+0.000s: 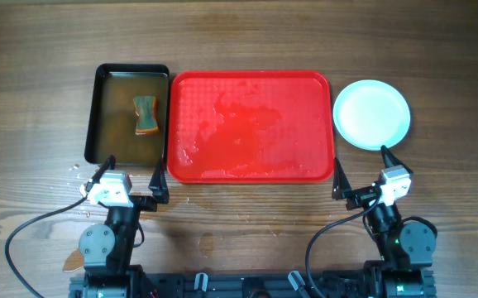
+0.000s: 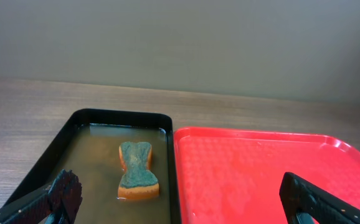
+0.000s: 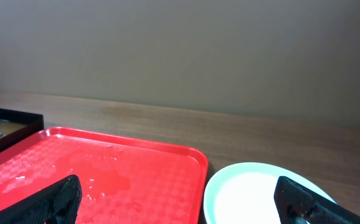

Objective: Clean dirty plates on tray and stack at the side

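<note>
The plates [image 1: 371, 114] lie on the bare wood just beside the right short edge of the tray [image 1: 251, 126], outside it. From overhead they read as a single round, pale mint-white disc, so the number stacked there cannot be told. The top face looks plain and evenly pale. In the right wrist view the plates [image 3: 255, 193] sit low and right of the tray [image 3: 105, 168], close to its rounded corner but apart from it.

The red tray lies in the middle of the wooden table [image 1: 239, 33], long side toward the arms. Its textured floor carries a glossy film of water and scattered drops.

Against the tray's left edge stands a black rectangular pan [image 1: 107, 83] holding brownish water. A waisted sponge [image 1: 145, 114] with a green scouring face and an orange body lies in it, toward the tray side. The left wrist view shows the sponge [image 2: 137, 171] half sunk in the murky water, with the tray [image 2: 255, 174] alongside.

The left gripper [image 1: 133, 170] sits by the near edge of the pan, jaws spread wide and holding nothing. The right gripper [image 1: 361, 167] sits near the tray's near right corner, below the plates, also spread wide and empty. A few water drops [image 1: 75, 170] speckle the wood beside the left gripper.
</note>
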